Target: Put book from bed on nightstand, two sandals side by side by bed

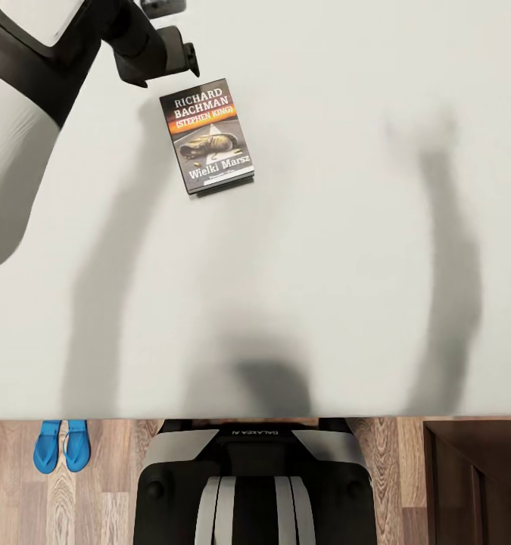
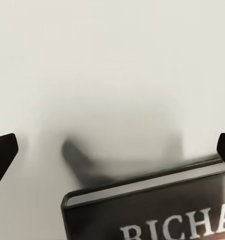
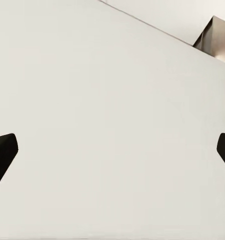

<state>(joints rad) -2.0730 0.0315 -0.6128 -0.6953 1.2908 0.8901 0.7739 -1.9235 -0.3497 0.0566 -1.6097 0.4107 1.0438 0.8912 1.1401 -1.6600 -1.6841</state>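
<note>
On bed, book lies crosswise, top twd far side.

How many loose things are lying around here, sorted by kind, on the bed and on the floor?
Book: 1, lying flat on the bed
Blue sandals: 2, side by side on the floor by the bed's edge
Total: 3
</note>
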